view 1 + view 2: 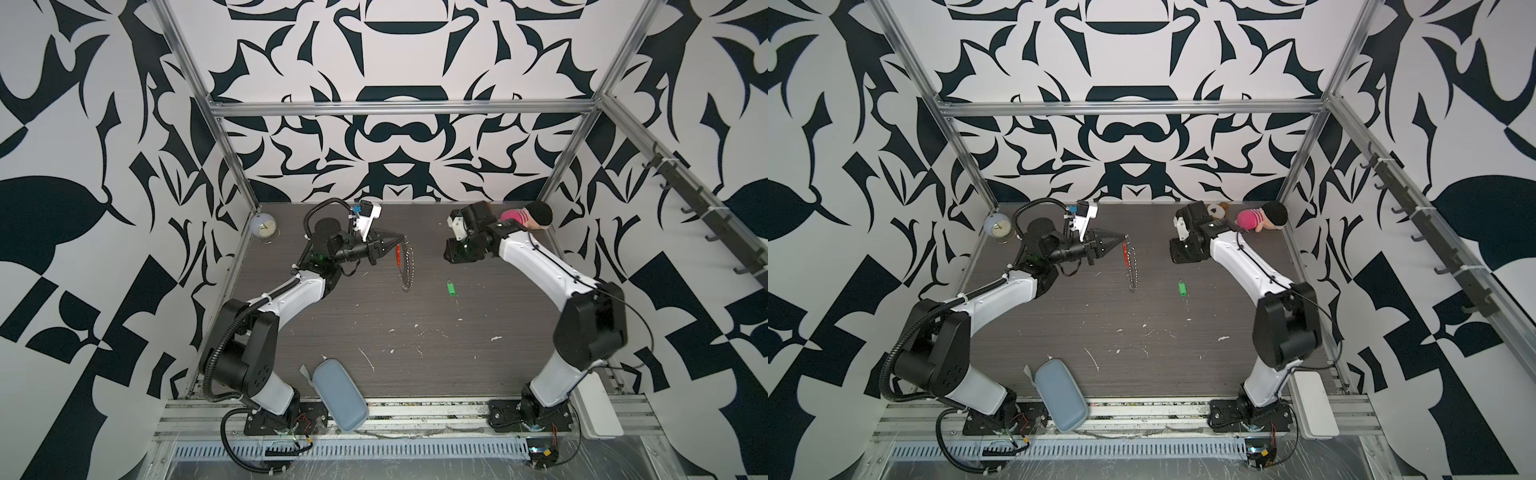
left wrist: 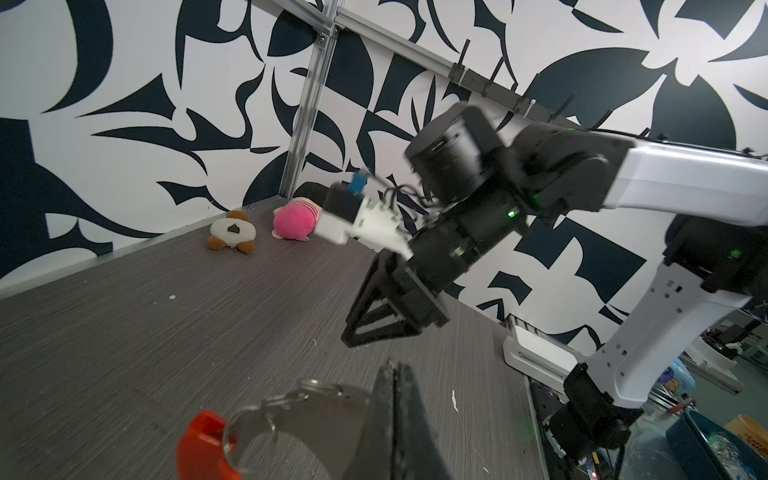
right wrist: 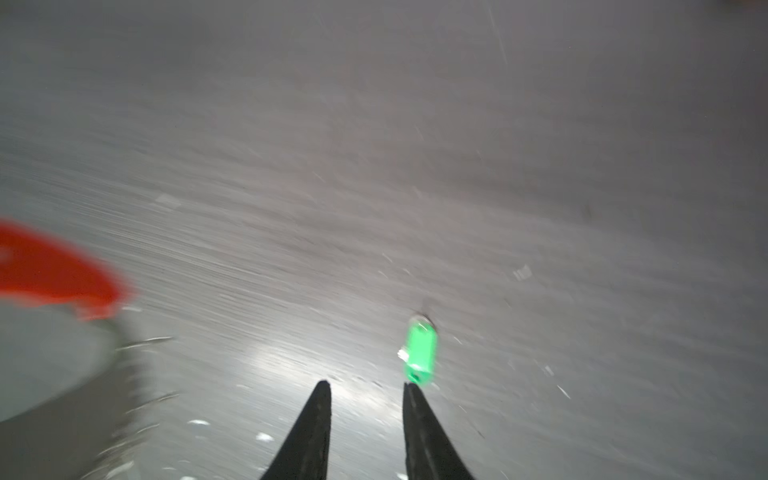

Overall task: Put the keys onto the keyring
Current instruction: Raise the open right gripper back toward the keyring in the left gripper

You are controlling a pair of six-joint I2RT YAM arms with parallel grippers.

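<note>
While my left gripper [image 2: 394,370] pinches the keyring [image 1: 405,266], jaws pressed tight on its metal band just beside the red bar [image 2: 203,444], I judge the job barely begun. The loop is in hand, but nothing is threaded on it yet.

- Done: keyring secured on my left side and presented toward the middle.
- Left: pick up the keys [image 1: 449,287], bring them across, work them onto the loop.
- The keys, with their green tag, lie flat on the table [image 1: 374,332], right of the keyring and well apart from it.

Pose, left arm: elbow bent, forearm reaching in from the left edge, jaws about level and pointing at the centre. The loop hangs from the tips, small rings [image 1: 410,266] strung along one side. I cannot tell whether its low end touches the table.

Pose, right arm: folded over, wrist aimed down at the table. In both top views the wrist hides the tips. The wrist view is smeared, but it shows my right gripper [image 3: 365,388] spread and empty, the green tag just beyond one fingertip [image 3: 409,392].
</note>
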